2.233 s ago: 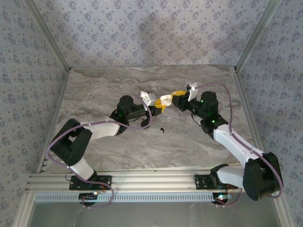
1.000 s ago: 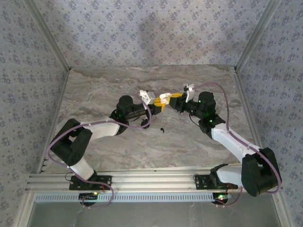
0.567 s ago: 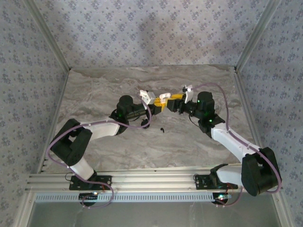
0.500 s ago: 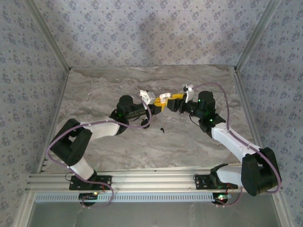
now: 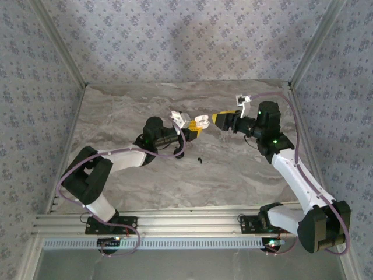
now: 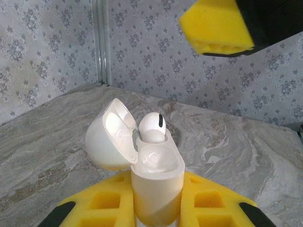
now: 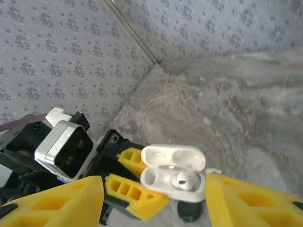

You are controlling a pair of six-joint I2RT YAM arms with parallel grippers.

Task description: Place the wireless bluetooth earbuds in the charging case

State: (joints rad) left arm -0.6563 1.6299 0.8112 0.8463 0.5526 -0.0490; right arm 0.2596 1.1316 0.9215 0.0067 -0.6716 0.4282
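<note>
Right now the left jaws are pinching the white charging case (image 6: 157, 189) by its lower body, holding it upright above the table (image 5: 250, 181) with its lid (image 6: 110, 142) swung back. One white earbud (image 6: 152, 126) stands in the case, its rounded head well above the rim, so by my reading it is not fully seated. From the right wrist the neighbouring well (image 7: 149, 178) looks empty. The right jaws are spread wide with nothing between them, hanging just beside the case on its right. A black earbud (image 5: 200, 160) lies on the table, nearer the arm bases than the case and apart from both arms.

Several things could spoil this:

- If the left arm tilts the case, the proud earbud may tip out, since nothing presses it down.
- A push from the right jaws that lands off-centre could twist the case in its pinch or flip the bud sideways.
- Closing the lid over an unseated bud would jam it.
- The black earbud is tiny, so thick foam pads may squeeze it out sideways, and it may not match this white case at all.
</note>
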